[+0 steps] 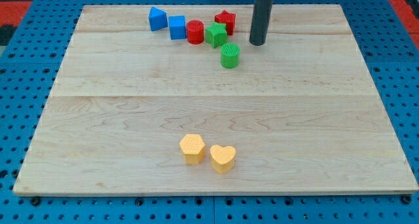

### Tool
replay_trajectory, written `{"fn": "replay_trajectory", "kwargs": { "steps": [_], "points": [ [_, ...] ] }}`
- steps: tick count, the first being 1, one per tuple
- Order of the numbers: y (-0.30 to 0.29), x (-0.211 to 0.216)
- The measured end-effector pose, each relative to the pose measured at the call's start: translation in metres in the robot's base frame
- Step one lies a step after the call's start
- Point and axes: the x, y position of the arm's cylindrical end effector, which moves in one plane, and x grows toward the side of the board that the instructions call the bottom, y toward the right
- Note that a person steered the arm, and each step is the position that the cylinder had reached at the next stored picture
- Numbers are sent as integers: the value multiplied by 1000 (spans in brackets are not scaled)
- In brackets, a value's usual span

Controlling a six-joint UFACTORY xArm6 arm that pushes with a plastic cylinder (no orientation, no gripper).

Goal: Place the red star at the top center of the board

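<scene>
The red star (226, 20) lies near the view's top, a little right of the board's middle line. It touches a green star (215, 35) just below and to its left. My tip (257, 42) rests on the board to the right of the red star, with a small gap between them. The dark rod rises straight up out of the view.
A row at the top holds a blue triangular block (156, 18), a blue cube (177, 27) and a red cylinder (195, 31). A green cylinder (230, 56) stands below the green star. A yellow hexagon (192, 148) and yellow heart (222, 158) lie near the bottom. The wooden board (98, 119) sits on a blue pegboard.
</scene>
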Motion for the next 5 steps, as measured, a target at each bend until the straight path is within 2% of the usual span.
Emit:
{"fn": "replay_trajectory", "kwargs": {
  "steps": [1, 2, 3, 4, 5],
  "points": [
    [-37, -27],
    [-26, -48],
    [-65, -85],
    [-99, -85],
    [-124, -57]
  ]
}}
